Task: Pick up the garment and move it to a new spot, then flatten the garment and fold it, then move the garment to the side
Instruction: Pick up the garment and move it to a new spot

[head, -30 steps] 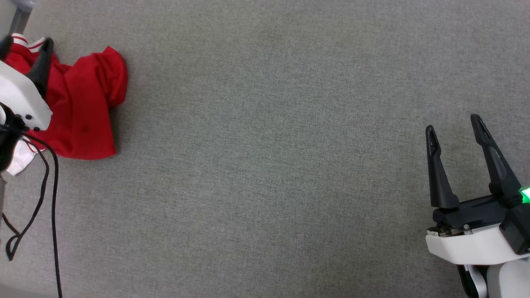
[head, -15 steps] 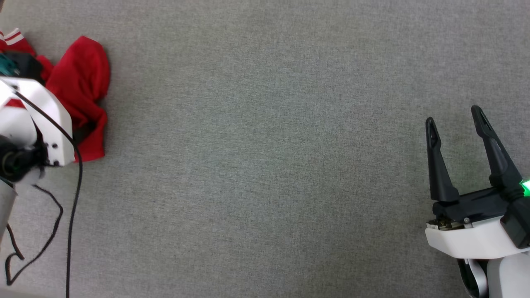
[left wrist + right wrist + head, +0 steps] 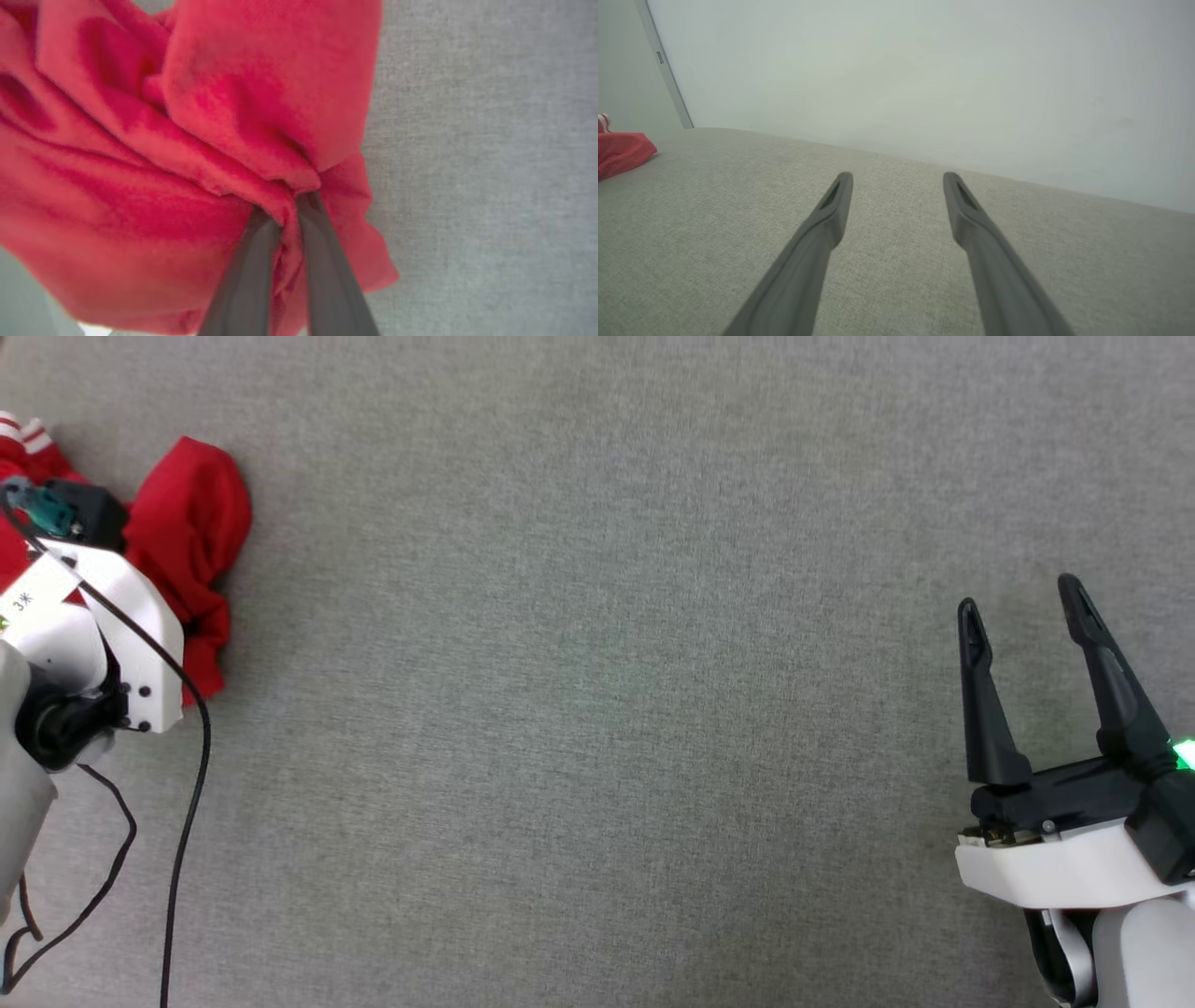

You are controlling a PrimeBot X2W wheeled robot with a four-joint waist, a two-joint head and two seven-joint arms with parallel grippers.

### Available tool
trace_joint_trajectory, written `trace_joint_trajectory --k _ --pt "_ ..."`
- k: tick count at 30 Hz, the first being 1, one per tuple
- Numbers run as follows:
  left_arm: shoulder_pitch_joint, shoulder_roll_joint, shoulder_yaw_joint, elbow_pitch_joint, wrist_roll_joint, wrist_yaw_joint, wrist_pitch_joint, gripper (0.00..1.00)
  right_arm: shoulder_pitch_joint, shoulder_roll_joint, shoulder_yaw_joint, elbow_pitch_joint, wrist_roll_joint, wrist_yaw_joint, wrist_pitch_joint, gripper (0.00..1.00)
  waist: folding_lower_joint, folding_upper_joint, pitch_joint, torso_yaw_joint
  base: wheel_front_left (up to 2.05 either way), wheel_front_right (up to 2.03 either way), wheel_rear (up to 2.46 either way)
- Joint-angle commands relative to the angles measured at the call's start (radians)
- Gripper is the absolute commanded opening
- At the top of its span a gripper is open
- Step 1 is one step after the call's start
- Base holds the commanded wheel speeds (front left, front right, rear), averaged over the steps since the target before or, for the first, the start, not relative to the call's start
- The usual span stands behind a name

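The garment (image 3: 191, 527), a bright red T-shirt, lies bunched at the far left of the grey fabric surface, with striped trim showing at the left edge. In the left wrist view the red garment (image 3: 187, 140) is gathered in folds, and my left gripper (image 3: 286, 203) is shut on a pinch of that cloth. In the head view the left arm's white wrist (image 3: 103, 635) covers part of the garment. My right gripper (image 3: 1022, 602) stands open at the lower right, nothing between its fingers. The right wrist view shows the garment (image 3: 621, 149) far off to the left.
Black cables (image 3: 177, 821) trail from the left arm over the surface at the lower left. A pale wall (image 3: 924, 70) rises behind the surface's far edge, with a grey vertical strip (image 3: 663, 65) at its left.
My left gripper has come down onto the garment and closed on its cloth. The garment has bunched narrower. The right gripper has barely moved.
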Motion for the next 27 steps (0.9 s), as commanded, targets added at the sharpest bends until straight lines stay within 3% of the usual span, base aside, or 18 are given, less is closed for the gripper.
trace_joint_trajectory --k 1,14,18,27 --pt "0.006 0.002 -0.005 0.004 -0.004 0.003 -0.007 0.00 0.003 0.005 -0.002 0.001 0.001 -0.001 -0.002 1.00 0.0000 0.0000 -0.020 0.003 0.00 0.00 0.00" --pt "-0.128 0.043 -0.120 -0.152 0.085 0.003 -0.195 0.00 0.056 0.034 -0.005 0.041 0.046 -0.001 -0.002 1.00 0.0000 0.0000 -0.207 -0.020 0.00 0.00 0.00" --pt "-0.158 0.023 -0.137 -0.204 0.116 0.003 -0.223 0.00 0.076 0.039 -0.014 0.049 0.053 -0.001 -0.002 1.00 0.0000 0.0000 -0.246 -0.056 0.00 0.00 0.00" --pt "-0.222 -0.080 -0.178 -0.312 0.170 0.011 -0.255 0.00 0.085 0.040 -0.042 0.048 0.090 -0.001 -0.002 1.00 0.0000 0.0000 -0.282 -0.172 0.00 0.00 0.00"
